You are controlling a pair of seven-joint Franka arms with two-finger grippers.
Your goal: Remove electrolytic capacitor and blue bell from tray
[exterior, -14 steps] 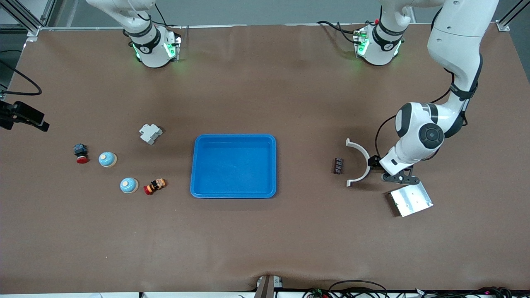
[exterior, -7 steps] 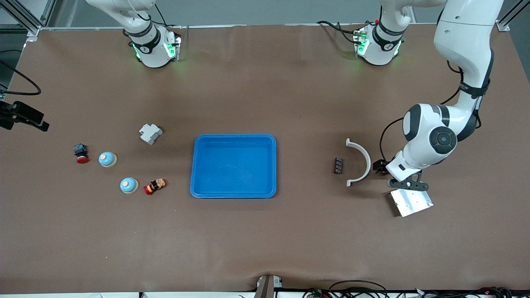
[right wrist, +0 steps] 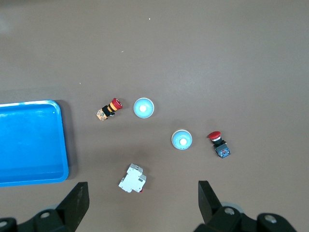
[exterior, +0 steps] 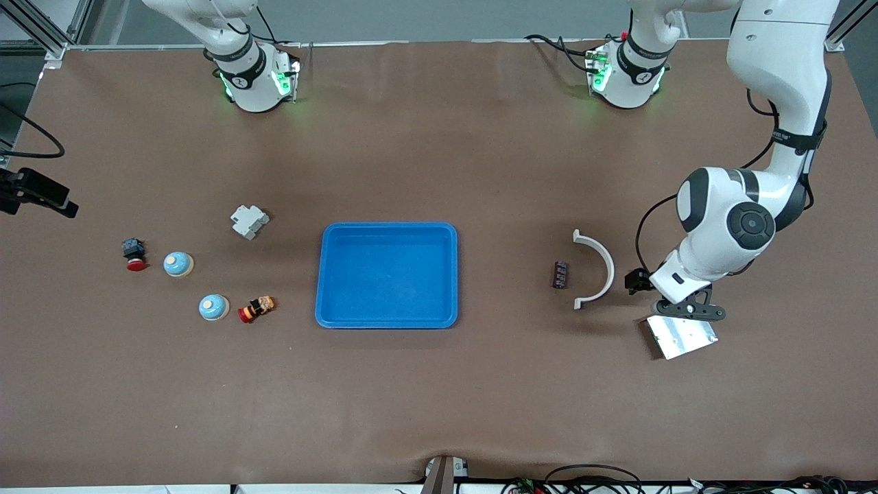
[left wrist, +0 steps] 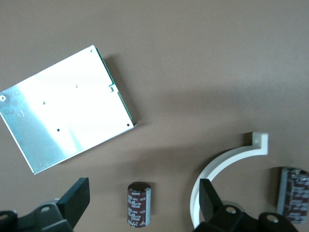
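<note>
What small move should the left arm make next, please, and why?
Probably lift the open left gripper straight up: the tray is empty, the capacitor lies free on the table beneath it beside the metal plate, and both blue bells sit outside. The right gripper waits open above them.

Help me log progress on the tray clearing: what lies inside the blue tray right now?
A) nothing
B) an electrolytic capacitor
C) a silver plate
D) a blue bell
A, since the tray shows only its bare blue floor, while both blue bells sit on the table toward the right arm's end and the capacitor lies on the table beside the white curved piece.
</note>
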